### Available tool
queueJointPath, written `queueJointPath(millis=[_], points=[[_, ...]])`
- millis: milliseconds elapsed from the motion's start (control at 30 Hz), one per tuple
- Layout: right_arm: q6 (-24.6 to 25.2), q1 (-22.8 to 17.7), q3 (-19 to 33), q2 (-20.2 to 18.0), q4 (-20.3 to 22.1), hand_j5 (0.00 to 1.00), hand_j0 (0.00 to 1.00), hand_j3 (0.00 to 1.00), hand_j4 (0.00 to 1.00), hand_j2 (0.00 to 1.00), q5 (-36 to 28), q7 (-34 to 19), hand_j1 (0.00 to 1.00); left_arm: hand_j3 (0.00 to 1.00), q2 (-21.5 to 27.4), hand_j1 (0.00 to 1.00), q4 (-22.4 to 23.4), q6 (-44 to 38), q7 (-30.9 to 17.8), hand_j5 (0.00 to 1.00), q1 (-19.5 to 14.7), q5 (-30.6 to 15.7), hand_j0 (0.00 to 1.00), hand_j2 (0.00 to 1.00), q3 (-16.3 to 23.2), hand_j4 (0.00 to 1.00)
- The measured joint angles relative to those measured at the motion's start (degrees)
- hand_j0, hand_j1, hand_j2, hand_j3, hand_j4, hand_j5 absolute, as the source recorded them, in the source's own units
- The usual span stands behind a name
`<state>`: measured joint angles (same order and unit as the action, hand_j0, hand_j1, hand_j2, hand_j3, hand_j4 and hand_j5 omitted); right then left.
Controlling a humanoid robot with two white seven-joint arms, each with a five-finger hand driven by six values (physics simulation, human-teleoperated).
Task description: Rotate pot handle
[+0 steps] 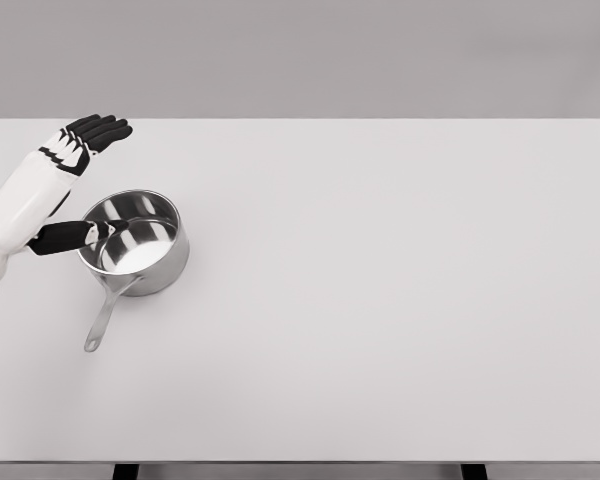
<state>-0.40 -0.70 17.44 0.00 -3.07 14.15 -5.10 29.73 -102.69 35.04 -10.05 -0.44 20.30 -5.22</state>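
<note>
A shiny steel saucepan (140, 245) stands upright on the white table (380, 280), left of centre. Its thin metal handle (104, 318) points toward the lower left, to the table's front. My left hand (108, 182) comes in from the left edge, just left of and behind the pot. Its black fingers (98, 130) are stretched out flat toward the back. The thumb (68, 237) lies across to the pot's left rim and seems to touch it. The hand is open and grasps nothing. It is well away from the handle.
The table's back edge runs just behind the left hand's fingers. A grey wall rises behind it.
</note>
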Motion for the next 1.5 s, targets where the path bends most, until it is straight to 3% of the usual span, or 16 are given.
queueJointPath(millis=[167, 367, 467, 500, 600, 733, 833, 900, 933, 1067, 1100, 1167, 1267, 1400, 1500], points=[[-0.01, 0.0, 0.02, 0.0, -0.01, 1.0, 1.0, 1.0, 1.0, 1.0, 0.0, -0.02, 1.0, 1.0, 0.01, 1.0, -0.13, 0.0, 0.0, 1.0, 0.26, 0.19, 1.0, 1.0, 0.09, 1.0], [-0.02, 0.0, 0.0, 0.0, 0.0, 1.0, 1.0, 1.0, 1.0, 1.0, 0.0, -0.01, 1.0, 1.0, -0.62, 1.0, -0.43, 0.0, -0.08, 1.0, -0.09, 3.53, 1.0, 1.0, 0.49, 1.0], [-0.03, 0.0, -0.01, 0.0, -0.02, 1.0, 1.0, 1.0, 1.0, 1.0, 0.0, -0.01, 1.0, 1.0, 1.01, 1.0, -0.49, 0.0, -3.31, 1.0, -0.44, 2.5, 1.0, 1.0, 1.5, 1.0], [-0.03, 0.0, 0.0, 0.0, -0.02, 1.0, 1.0, 1.0, 1.0, 1.0, 0.0, 0.0, 1.0, 1.0, 2.05, 1.0, -0.51, -0.01, -5.79, 1.0, -2.89, 0.8, 1.0, 1.0, 2.65, 1.0], [-0.03, 0.0, 0.01, 0.0, -0.01, 1.0, 1.0, 1.0, 1.0, 1.0, 0.0, 0.0, 1.0, 1.0, 8.6, 1.0, -0.55, 0.01, -14.42, 1.0, -9.14, -9.56, 1.0, 1.0, 9.13, 1.0], [0.0, 0.0, 0.02, 0.0, -0.02, 1.0, 1.0, 1.0, 1.0, 1.0, 0.0, -0.01, 1.0, 1.0, 13.56, 1.0, -0.56, 0.08, -22.19, 1.0, -13.62, -24.53, 1.0, 1.0, 12.94, 1.0], [-0.01, 0.0, 0.03, 0.0, -0.01, 1.0, 1.0, 1.0, 1.0, 1.0, 0.0, -0.02, 1.0, 1.0, 17.64, 1.0, -0.57, 0.08, -23.94, 1.0, -15.73, -35.15, 1.0, 1.0, 15.69, 1.0], [-0.01, 0.0, 0.02, 0.0, -0.01, 1.0, 1.0, 1.0, 1.0, 1.0, 0.0, -0.02, 1.0, 1.0, 22.44, 1.0, -0.58, -0.45, -24.43, 1.0, -20.74, -42.78, 1.0, 1.0, 20.07, 1.0], [0.0, 0.0, 0.01, 0.0, -0.01, 1.0, 1.0, 1.0, 1.0, 1.0, 0.0, -0.02, 1.0, 1.0, 23.91, 1.0, -0.56, -0.99, -24.58, 1.0, -22.14, -45.11, 1.0, 1.0, 22.29, 1.0], [-0.02, 0.0, 0.01, 0.0, -0.01, 1.0, 1.0, 1.0, 1.0, 1.0, -0.01, -0.02, 1.0, 1.0, 26.98, 1.0, -0.51, -3.21, -24.86, 1.0, -34.35, -53.34, 1.0, 1.0, 34.16, 1.0], [-0.02, 0.0, 0.0, 0.0, -0.01, 1.0, 1.0, 1.0, 1.0, 1.0, 0.0, -0.01, 1.0, 1.0, 27.68, 1.0, -0.51, -3.89, -24.88, 1.0, -35.51, -55.9, 1.0, 1.0, 37.5, 1.0], [-0.01, 0.0, 0.0, 0.0, 0.0, 1.0, 1.0, 1.0, 1.0, 1.0, 0.0, -0.01, 1.0, 1.0, 29.5, 1.0, -0.52, -6.36, -24.93, 1.0, -36.04, -61.26, 1.0, 1.0, 42.82, 1.0], [-0.02, 0.0, 0.01, 0.0, 0.0, 1.0, 1.0, 1.0, 1.0, 1.0, 0.0, -0.02, 1.0, 1.0, 31.14, 1.0, -0.54, -10.65, -24.95, 1.0, -36.04, -68.96, 1.0, 1.0, 47.43, 1.0], [-0.02, 0.0, 0.01, 0.0, -0.01, 1.0, 1.0, 1.0, 1.0, 1.0, 0.0, -0.01, 1.0, 1.0, 32.07, 1.0, -0.59, -15.26, -24.95, 1.0, -35.86, -78.09, 1.0, 1.0, 51.19, 1.0], [-0.03, 0.0, 0.03, 0.0, -0.03, 1.0, 1.0, 1.0, 1.0, 1.0, 0.0, -0.02, 1.0, 1.0, 32.29, 1.0, -0.61, -16.54, -24.95, 1.0, -35.77, -81.77, 1.0, 1.0, 52.75, 1.0]])
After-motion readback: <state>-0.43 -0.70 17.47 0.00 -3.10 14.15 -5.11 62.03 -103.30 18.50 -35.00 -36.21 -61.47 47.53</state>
